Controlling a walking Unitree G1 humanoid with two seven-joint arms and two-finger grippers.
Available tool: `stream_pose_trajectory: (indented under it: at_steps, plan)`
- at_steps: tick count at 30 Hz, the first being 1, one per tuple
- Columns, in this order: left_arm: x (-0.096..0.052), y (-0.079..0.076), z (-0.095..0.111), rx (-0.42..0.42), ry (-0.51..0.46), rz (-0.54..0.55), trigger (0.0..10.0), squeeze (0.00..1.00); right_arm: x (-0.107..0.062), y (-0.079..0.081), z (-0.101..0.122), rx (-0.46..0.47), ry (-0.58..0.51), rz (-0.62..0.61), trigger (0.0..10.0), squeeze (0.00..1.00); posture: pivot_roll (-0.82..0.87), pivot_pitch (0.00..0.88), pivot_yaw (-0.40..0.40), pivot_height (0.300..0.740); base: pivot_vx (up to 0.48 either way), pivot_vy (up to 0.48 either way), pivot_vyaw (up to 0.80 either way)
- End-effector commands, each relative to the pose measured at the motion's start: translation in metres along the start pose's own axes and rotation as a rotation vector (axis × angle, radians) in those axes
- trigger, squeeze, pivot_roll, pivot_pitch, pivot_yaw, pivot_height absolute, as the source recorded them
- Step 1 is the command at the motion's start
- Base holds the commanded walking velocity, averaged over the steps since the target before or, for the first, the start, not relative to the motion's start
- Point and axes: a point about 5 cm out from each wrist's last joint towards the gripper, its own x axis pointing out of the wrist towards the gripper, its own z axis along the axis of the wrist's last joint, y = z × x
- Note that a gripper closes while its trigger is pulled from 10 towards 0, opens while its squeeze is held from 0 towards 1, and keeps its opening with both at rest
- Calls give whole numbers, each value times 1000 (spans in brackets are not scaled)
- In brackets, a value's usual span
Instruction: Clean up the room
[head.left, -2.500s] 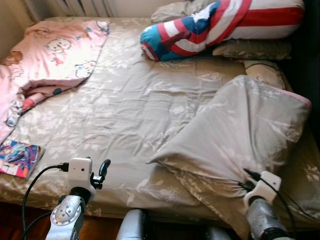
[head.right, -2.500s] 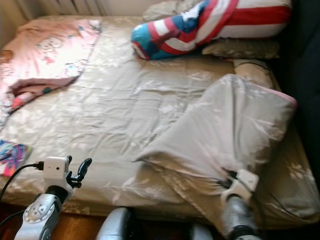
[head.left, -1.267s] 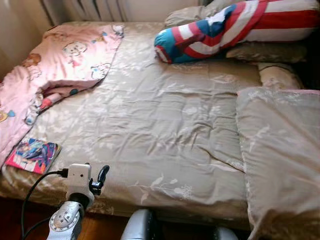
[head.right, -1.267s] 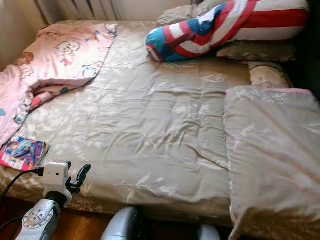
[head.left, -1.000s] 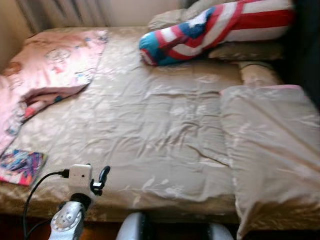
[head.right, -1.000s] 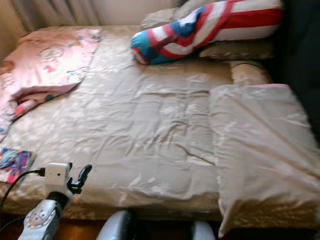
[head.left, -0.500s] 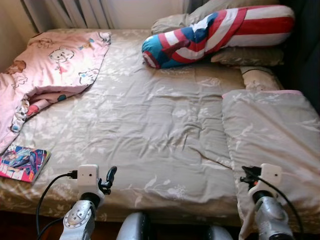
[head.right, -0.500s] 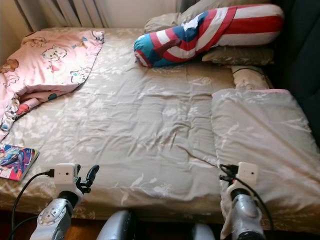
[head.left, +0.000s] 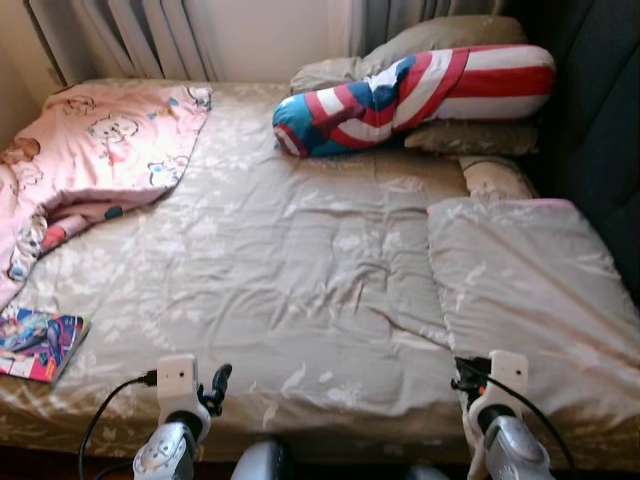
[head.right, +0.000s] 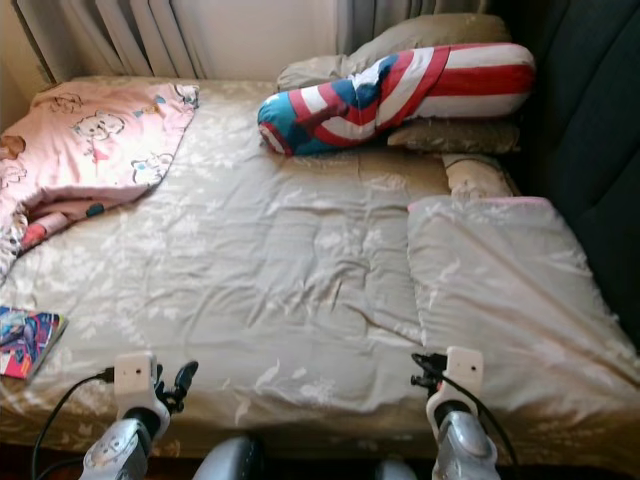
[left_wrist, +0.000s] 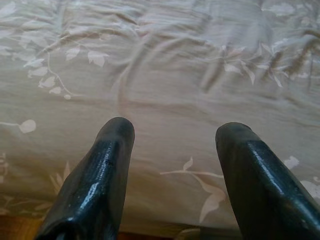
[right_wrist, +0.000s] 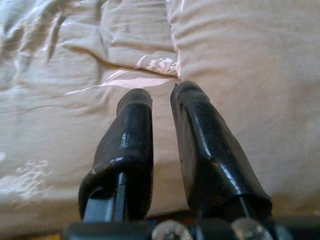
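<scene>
While you look down at the bed (head.left: 300, 260), your left hand (left_wrist: 170, 150) hovers at its near edge with fingers spread wide, holding nothing. Your right hand (right_wrist: 162, 145) sits by the folded beige quilt (head.left: 530, 290) on the bed's right side, fingers nearly pressed together, a thin gap between them. A pink blanket (head.left: 90, 150) lies far left, a comic book (head.left: 38, 342) near it, and a striped pillow (head.left: 410, 85) at the head.

Both silver arms are low, near 6 o'clock. The left gripper (left_wrist: 172, 132) has its jaws wide apart and holds nothing. The right gripper (right_wrist: 162, 100) has its jaws close together, with a thin gap, holding nothing.
</scene>
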Motion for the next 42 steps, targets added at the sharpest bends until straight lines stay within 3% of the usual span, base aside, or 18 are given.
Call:
stream_pose_trajectory:
  at_steps: [1, 9, 13, 15, 22, 42]
  plan:
    - [1, 4, -2, 0, 8, 19, 10000, 0, -4, 0, -13, -1, 53, -6, 10000, 0, 0, 56, 15, 736, 0, 0, 0]
    - [-4, 13, -27, -30, 133, 47, 10000, 0, -16, 5, -44, 10, 176, -36, 10000, 0, 4, 54, 28, 740, 0, 0, 0]
    - [-5, 14, -33, -30, 167, 49, 10000, 0, -19, 3, -49, 15, 198, -49, 10000, 0, 5, 49, 30, 740, 0, 0, 0]
    - [-8, 15, -47, 6, 252, 50, 10000, 0, -25, 2, -61, 15, 248, -55, 10000, 0, -2, 45, 34, 740, 0, 0, 0]
    - [-15, 15, -64, 51, 365, 54, 10000, 0, -34, -1, -77, -4, 326, -54, 10000, 0, -8, 43, 36, 740, 0, 0, 0]
    - [-30, 23, -83, 47, 444, 95, 10000, 0, -42, 4, -90, -34, 388, -37, 10000, 0, 2, 53, 39, 740, 0, 0, 0]
